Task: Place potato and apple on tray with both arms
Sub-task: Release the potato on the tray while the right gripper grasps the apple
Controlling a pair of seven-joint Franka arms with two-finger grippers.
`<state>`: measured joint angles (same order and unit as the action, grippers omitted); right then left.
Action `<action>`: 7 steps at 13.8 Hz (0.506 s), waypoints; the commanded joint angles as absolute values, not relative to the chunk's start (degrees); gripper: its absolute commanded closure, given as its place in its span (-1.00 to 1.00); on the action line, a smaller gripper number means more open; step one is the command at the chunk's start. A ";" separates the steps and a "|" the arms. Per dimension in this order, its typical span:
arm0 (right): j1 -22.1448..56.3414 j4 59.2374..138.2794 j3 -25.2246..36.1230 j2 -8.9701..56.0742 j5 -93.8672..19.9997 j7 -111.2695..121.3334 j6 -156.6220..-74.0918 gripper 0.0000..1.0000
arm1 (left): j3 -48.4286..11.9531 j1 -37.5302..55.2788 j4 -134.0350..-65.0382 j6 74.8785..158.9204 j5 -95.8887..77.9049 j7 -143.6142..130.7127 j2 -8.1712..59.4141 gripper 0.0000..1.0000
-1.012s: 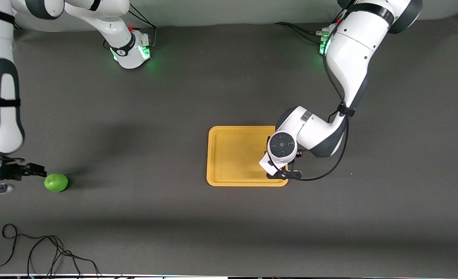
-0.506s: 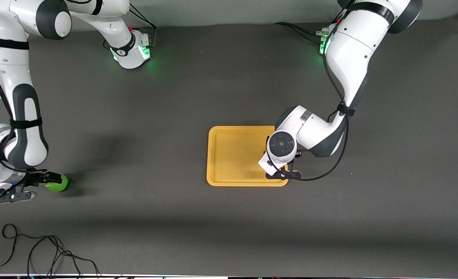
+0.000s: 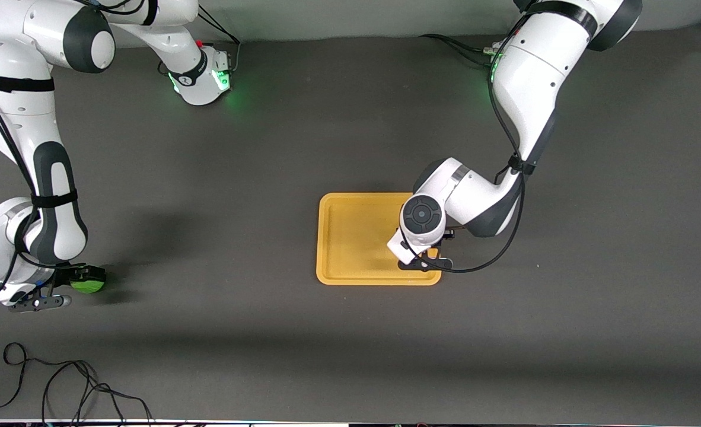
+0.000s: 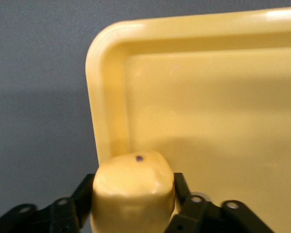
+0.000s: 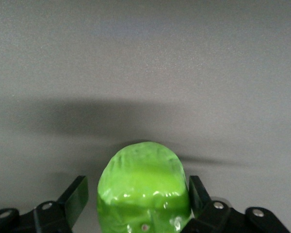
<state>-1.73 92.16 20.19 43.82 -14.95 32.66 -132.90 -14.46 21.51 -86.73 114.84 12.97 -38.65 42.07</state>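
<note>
Now the right pincer [image 3: 60,283], low on the worktop [image 3: 238,332], straddles the apple [image 3: 87,286] without touching; close squarely before lifting. Above the tray [image 3: 350,237] corner, the left pincer [image 4: 136,213] grips the potato [image 4: 133,194]; lower, then release.

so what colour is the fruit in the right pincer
Bright lime green: the apple, seen best in the right wrist view, sits between the right pincer fingers.

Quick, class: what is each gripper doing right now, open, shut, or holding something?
Left gripper: shut on the lumpy yellow-orange potato, over the yellow-orange plastic tray.
Right gripper: fingers around the lime-green apple; grip uncertain.
</note>
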 commanded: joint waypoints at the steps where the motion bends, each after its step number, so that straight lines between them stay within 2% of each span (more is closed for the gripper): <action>1: -1.85 91.05 20.39 44.30 -16.79 35.15 -132.80 0.17 | -13.80 22.41 -87.28 115.05 13.27 -42.35 42.01 -0.56; 3: -1.67 89.75 20.48 42.90 -16.18 35.33 -131.06 0.24 | -13.80 22.41 -87.19 115.05 13.36 -42.98 42.01 -0.67; 5: -1.41 84.32 21.09 40.62 -15.21 34.63 -120.30 0.26 | -13.80 22.33 -86.93 114.87 13.18 -43.15 41.40 -0.71; 6: -1.41 80.28 21.88 40.08 -13.29 34.45 -114.84 0.26 | -13.89 21.89 -86.14 114.26 13.01 -43.15 40.70 -0.90; 7: -1.32 76.59 22.67 38.60 -11.53 34.45 -109.91 0.26 | -13.89 21.36 -84.65 113.56 12.49 -42.98 40.08 -0.99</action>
